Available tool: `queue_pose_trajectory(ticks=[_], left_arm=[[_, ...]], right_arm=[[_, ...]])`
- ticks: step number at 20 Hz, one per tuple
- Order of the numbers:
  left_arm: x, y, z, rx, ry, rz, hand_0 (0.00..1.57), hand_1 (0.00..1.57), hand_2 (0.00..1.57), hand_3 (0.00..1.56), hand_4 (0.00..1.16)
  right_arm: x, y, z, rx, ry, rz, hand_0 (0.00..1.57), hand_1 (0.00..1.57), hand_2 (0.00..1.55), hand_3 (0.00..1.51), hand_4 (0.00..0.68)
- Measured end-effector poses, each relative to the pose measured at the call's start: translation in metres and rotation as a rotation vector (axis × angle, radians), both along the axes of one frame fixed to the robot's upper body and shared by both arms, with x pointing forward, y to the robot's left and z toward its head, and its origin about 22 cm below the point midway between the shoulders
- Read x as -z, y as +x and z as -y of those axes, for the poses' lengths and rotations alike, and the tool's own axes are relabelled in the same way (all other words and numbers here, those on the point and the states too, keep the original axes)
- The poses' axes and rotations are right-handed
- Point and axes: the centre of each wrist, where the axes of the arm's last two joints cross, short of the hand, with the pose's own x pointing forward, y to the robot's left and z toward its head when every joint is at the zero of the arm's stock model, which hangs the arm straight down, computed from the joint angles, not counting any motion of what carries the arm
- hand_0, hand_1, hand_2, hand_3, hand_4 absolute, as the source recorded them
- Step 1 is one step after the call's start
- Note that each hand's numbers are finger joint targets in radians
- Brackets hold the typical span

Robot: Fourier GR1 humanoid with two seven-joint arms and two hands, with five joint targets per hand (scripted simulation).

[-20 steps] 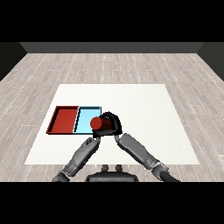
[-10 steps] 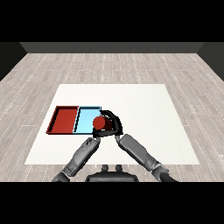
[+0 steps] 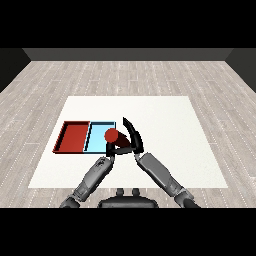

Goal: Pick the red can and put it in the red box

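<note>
The red can hangs above the right edge of the light blue tray. My right hand is opening around the can, with the thumb beneath it and the fingers arching up past its right side. The red tray lies to the left of the blue one, about one tray's width from the can, with nothing in it. My left hand holds the can from just below at the blue tray's near right corner, largely hidden by the can and the right thumb.
Both trays lie side by side on the left part of the white table. My two forearms come together near the table's front middle. Wooden floor surrounds the table.
The can, held in my left hand, has risen a little and now sits higher over the blue tray's right edge. The left arm has barely moved.
</note>
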Motion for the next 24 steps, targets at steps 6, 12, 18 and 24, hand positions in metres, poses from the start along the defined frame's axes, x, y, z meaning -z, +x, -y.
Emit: queue_pose_trajectory(ticks=[6, 12, 18, 24], left_arm=[[0.002, 0.002, -0.012, -0.018, 0.006, -0.008, 1.57, 1.57, 1.57, 1.48, 1.13], [0.001, 0.010, -0.045, -0.068, 0.065, 0.021, 1.57, 1.57, 1.57, 1.47, 1.13], [-0.009, 0.019, -0.101, -0.153, 0.200, 0.051, 1.57, 1.57, 1.57, 1.47, 1.11], [-0.015, 0.030, -0.167, -0.279, 0.321, 0.003, 1.57, 1.57, 1.55, 1.46, 1.09]], right_arm=[[-0.010, 0.001, 0.028, 0.070, 0.035, 0.039, 0.00, 0.00, 0.00, 0.00, 0.000], [-0.029, -0.008, 0.081, 0.121, 0.077, 0.101, 0.00, 0.00, 0.00, 0.00, 0.000], [-0.005, -0.033, 0.137, 0.232, 0.058, 0.066, 0.00, 0.00, 0.00, 0.00, 0.000], [0.014, -0.050, 0.177, 0.316, 0.015, 0.020, 0.00, 0.00, 0.00, 0.00, 0.000]])
